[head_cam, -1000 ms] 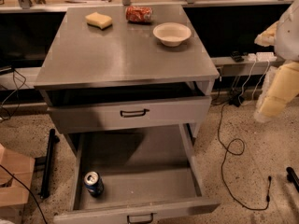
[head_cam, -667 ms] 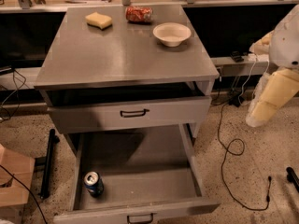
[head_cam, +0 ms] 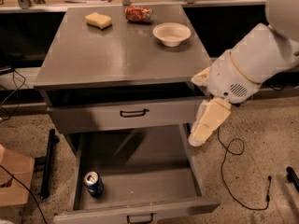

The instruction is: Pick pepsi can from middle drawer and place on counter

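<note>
The pepsi can (head_cam: 93,183), blue with a silver lid, stands upright in the front left corner of the open middle drawer (head_cam: 140,212). The grey steel counter (head_cam: 117,55) tops the cabinet. My white arm reaches in from the right. Its cream end with the gripper (head_cam: 196,136) hangs beside the cabinet's right edge, above the drawer's right side and well to the right of the can.
On the counter sit a yellow sponge (head_cam: 98,19), a red soda can (head_cam: 138,14) lying on its side and a white bowl (head_cam: 171,33). The upper drawer (head_cam: 133,112) with a black bar handle is slightly open. Cables (head_cam: 233,171) lie on the floor at right. A black pole (head_cam: 46,162) and a wooden box (head_cam: 14,171) are at left.
My arm has swung left and down from the far right edge to the cabinet's right side, above the open drawer. The can and the counter items have not moved.
</note>
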`<state>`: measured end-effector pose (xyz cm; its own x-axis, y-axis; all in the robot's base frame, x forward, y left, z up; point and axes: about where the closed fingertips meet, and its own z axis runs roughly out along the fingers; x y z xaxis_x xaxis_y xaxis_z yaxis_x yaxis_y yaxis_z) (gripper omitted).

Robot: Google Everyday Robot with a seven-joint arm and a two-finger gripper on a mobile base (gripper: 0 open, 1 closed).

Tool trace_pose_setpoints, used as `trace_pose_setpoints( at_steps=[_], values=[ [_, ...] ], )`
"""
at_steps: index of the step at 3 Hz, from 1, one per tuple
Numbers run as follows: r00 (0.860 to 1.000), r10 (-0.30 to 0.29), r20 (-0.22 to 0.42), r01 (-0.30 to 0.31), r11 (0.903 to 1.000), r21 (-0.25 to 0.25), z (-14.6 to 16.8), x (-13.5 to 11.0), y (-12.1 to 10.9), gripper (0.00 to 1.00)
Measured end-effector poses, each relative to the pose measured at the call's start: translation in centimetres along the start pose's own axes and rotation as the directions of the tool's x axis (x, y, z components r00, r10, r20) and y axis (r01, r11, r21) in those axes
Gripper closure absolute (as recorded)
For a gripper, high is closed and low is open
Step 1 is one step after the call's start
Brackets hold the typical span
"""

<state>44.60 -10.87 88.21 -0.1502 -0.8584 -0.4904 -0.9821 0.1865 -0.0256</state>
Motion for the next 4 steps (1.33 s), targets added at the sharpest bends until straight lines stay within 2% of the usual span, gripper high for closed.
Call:
trace_pose_setpoints(
  at_steps=[1, 2, 3, 4],
  values=[
    [0.990, -0.064, 0.124, 0.071, 0.9961, -0.052, 4.9, -2.4, 1.5, 0.00],
    [0.968, -0.077, 0.238, 0.108, 0.9869, -0.120, 10.0, -3.9, 2.7, 0.00],
    [0.965, -0.078, 0.252, 0.113, 0.9854, -0.127, 10.6, -4.2, 2.7, 0.00],
    [0.962, -0.033, 0.270, 0.080, 0.9827, -0.167, 12.9, -3.1, 2.7, 0.00]
  ],
)
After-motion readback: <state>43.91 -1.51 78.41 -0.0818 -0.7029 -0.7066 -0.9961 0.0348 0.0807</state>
